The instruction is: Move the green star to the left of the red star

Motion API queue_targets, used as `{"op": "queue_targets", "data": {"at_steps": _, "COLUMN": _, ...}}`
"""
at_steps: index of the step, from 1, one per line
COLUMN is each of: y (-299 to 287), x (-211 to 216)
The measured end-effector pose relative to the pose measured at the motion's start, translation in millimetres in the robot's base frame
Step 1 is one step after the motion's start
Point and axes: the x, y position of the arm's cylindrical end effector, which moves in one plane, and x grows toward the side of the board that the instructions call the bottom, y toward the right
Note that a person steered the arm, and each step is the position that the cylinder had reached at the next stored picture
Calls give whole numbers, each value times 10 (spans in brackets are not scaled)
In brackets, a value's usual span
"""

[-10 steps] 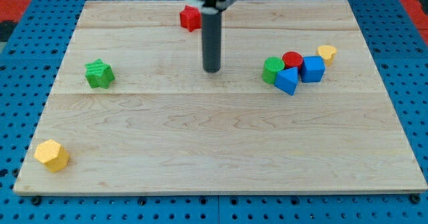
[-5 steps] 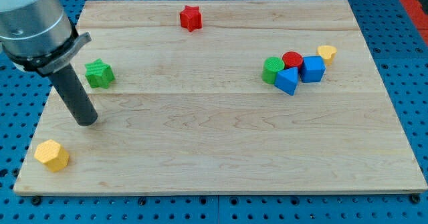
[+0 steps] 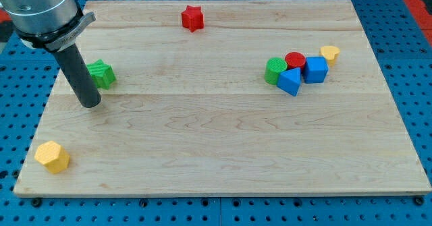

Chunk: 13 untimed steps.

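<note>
The green star (image 3: 102,73) lies on the wooden board (image 3: 223,145) at the view's left. The red star (image 3: 192,17) lies near the board's top edge, to the upper right of the green star. My tip (image 3: 90,104) rests on the board just below and slightly left of the green star, and the dark rod covers the star's left edge.
A yellow hexagon block (image 3: 52,156) sits at the bottom left corner. At the right is a cluster: a green cylinder (image 3: 275,70), a red cylinder (image 3: 294,59), a blue triangle (image 3: 290,81), a blue cube (image 3: 315,69) and a yellow heart (image 3: 330,52).
My tip swept from the board's top middle to the left side, then moved up a little toward the green star. No block has moved.
</note>
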Motion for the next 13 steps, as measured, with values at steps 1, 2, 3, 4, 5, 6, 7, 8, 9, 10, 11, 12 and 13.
{"op": "queue_targets", "data": {"at_steps": 1, "y": 69, "x": 0}}
{"op": "queue_targets", "data": {"at_steps": 2, "y": 152, "x": -34}}
{"op": "queue_targets", "data": {"at_steps": 3, "y": 241, "x": -298}}
{"op": "queue_targets", "data": {"at_steps": 4, "y": -181, "x": -476}}
{"op": "queue_targets", "data": {"at_steps": 5, "y": -217, "x": -551}}
{"op": "queue_targets", "data": {"at_steps": 6, "y": -171, "x": -1114}}
{"op": "queue_targets", "data": {"at_steps": 7, "y": -222, "x": -1334}}
{"op": "queue_targets", "data": {"at_steps": 8, "y": -440, "x": -1327}}
{"op": "queue_targets", "data": {"at_steps": 9, "y": -425, "x": -1528}}
{"op": "queue_targets", "data": {"at_steps": 10, "y": -213, "x": -1937}}
{"op": "queue_targets", "data": {"at_steps": 11, "y": -157, "x": -1986}}
{"op": "queue_targets", "data": {"at_steps": 12, "y": -577, "x": -1994}}
{"op": "queue_targets", "data": {"at_steps": 13, "y": -479, "x": -2256}}
